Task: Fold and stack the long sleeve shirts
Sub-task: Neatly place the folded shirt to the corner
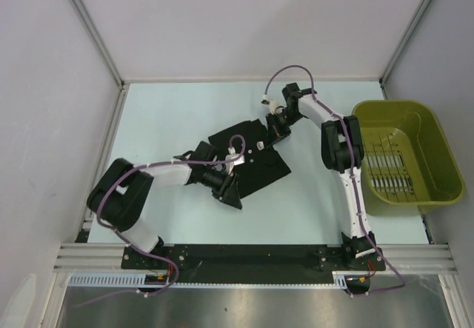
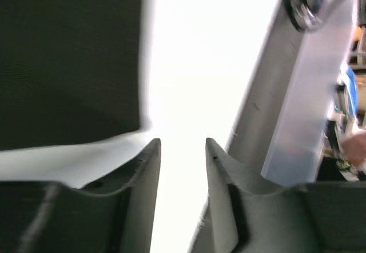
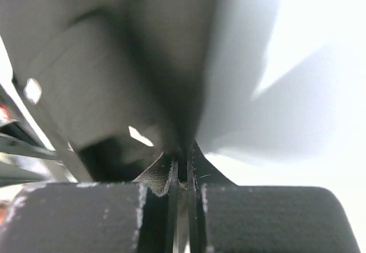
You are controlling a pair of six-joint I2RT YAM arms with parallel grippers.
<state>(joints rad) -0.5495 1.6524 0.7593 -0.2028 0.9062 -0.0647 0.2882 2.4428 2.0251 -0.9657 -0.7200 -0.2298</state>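
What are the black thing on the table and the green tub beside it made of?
The black shirt looks like soft, matte fabric: it lies limp in flat folds without shine; the weave is too small to tell. The green basket looks like moulded plastic, slightly glossy: stiff smooth walls, a rounded rim and a slotted floor.

an olive-green basket (image 1: 435, 141) sits at the table's (image 1: 170, 113) right edge.

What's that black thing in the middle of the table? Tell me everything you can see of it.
A black long sleeve shirt: soft, fabric with a few small white marks, gathered into a compact angular shape, lying on the pale table. The right gripper is shut on its right edge; the left gripper hovers over its near-left part, jaws apart, holding nothing.
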